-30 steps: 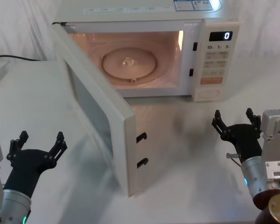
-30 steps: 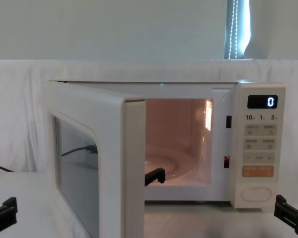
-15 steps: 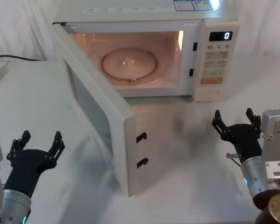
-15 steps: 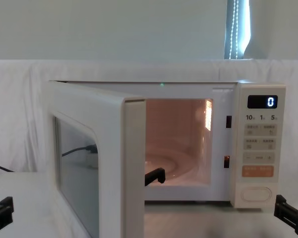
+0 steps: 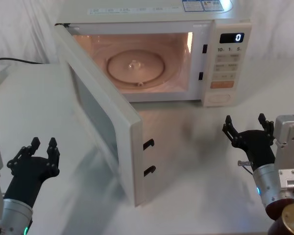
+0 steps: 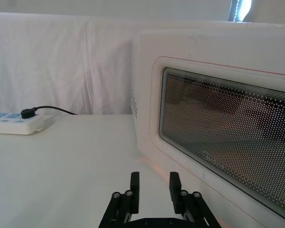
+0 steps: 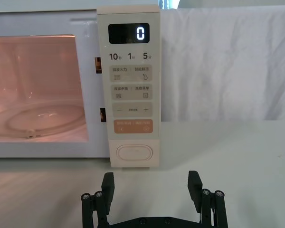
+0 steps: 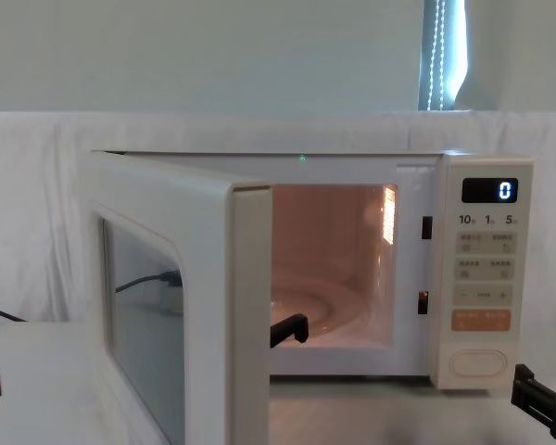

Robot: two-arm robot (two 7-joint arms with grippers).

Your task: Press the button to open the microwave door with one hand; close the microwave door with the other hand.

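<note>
The microwave door (image 5: pixel 103 122) stands swung wide open toward me, its window side facing my left; the lit cavity shows behind it. The left wrist view looks along the door (image 6: pixel 218 142) from close by. My left gripper (image 5: pixel 43 142) hovers low over the table left of the door, its fingers (image 6: pixel 134 183) drawn near each other with a narrow gap and nothing between them. The cream pill-shaped button (image 7: pixel 134 153) sits at the bottom of the control panel (image 5: pixel 226 58). My right gripper (image 5: pixel 244 120) rests wide open and empty in front of that panel, apart from it.
A glass turntable (image 5: pixel 136 64) lies inside the cavity. A white power strip (image 6: pixel 14 124) with a black cable lies on the table far left. The open door's edge with its two black latches (image 5: pixel 148 156) juts toward the table's middle. A brown round part (image 5: pixel 290 219) sits at the lower right.
My left gripper's fingers have drawn much closer together. The right gripper and the door have not moved.
</note>
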